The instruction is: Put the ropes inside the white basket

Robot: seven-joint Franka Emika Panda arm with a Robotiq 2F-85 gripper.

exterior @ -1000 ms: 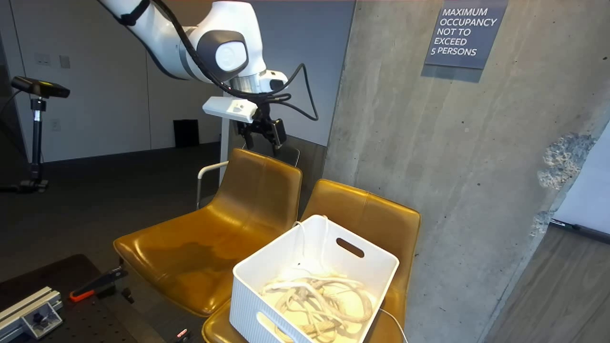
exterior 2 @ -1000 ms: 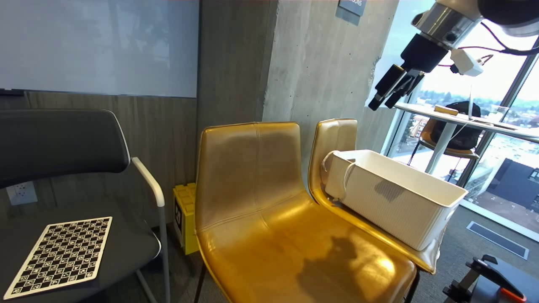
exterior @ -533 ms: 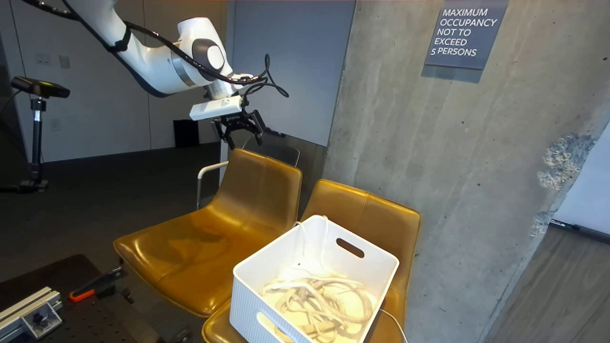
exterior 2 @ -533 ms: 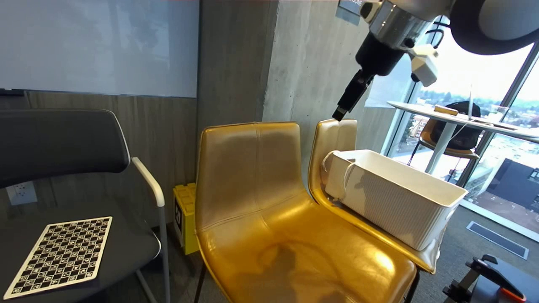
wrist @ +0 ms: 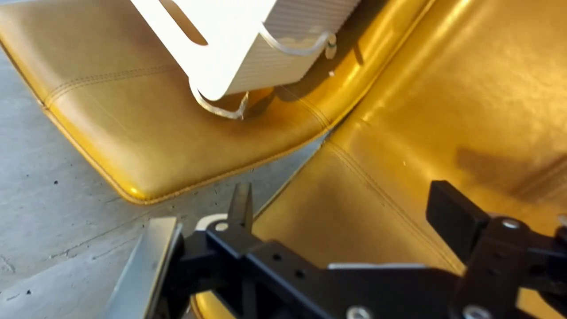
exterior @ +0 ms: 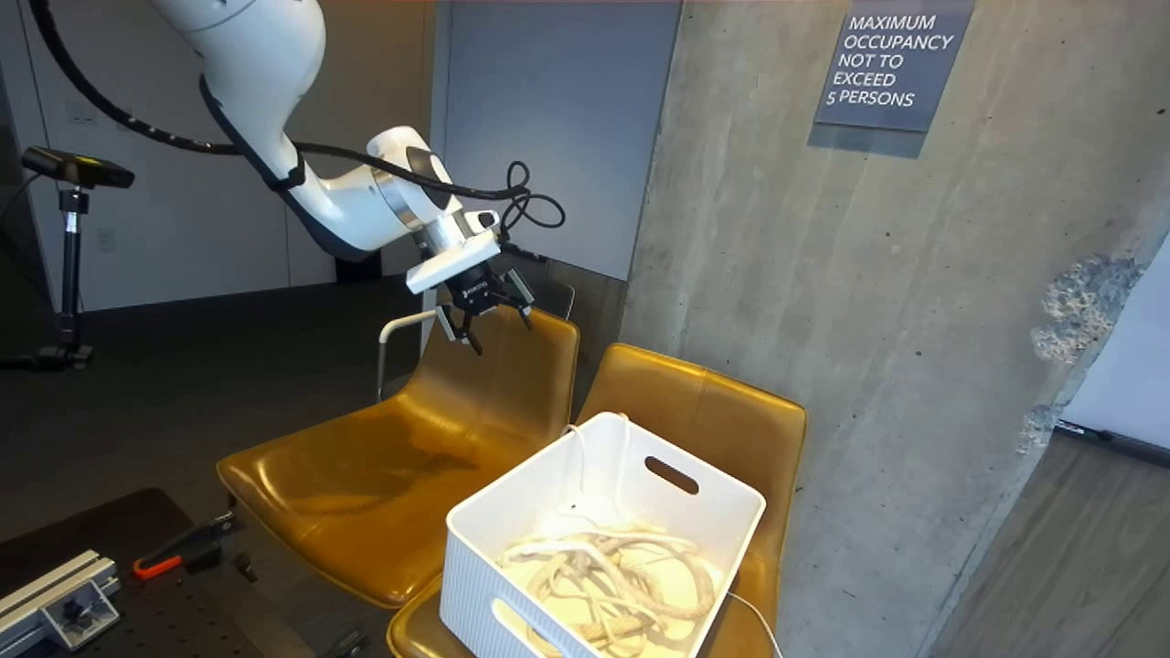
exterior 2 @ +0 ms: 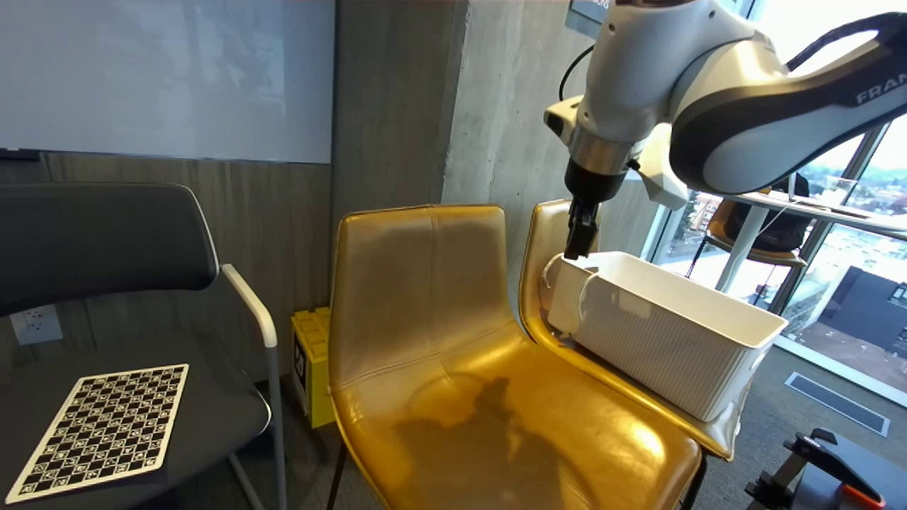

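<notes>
A white basket (exterior: 494, 576) stands on the seat of a tan chair (exterior: 708, 393), with a second tan chair (exterior: 366, 493) just beside it. The ropes (exterior: 608, 571), a tangle of cream cord, lie in loose coils on the basket's floor, so most of the task looks done.

Not all of the cord is inside, though. Two strands (wrist: 294, 52) cross the rim at the end by the chair's back, as all three views show. The wrist view shows how they hang outside: one droops along the ribbed long wall and ends at or near a small pale knob (wrist: 331, 46); the other loops out below the nearest corner. Past another side of the basket runs a thin pale line (exterior: 755, 623); whether it is cord cannot be told.

The robot's claw (exterior: 502, 336) holds nothing. Its two fingers (wrist: 454, 219) stand wide apart and point downward, seen against the second chair's back, apart from both basket and ropes.

Taken strictly, what seems left is to lift the hanging ends over the rim and in; taken loosely, the job may count as finished. The empty claw fits either reading: work over, or free to take a loose end.
</notes>
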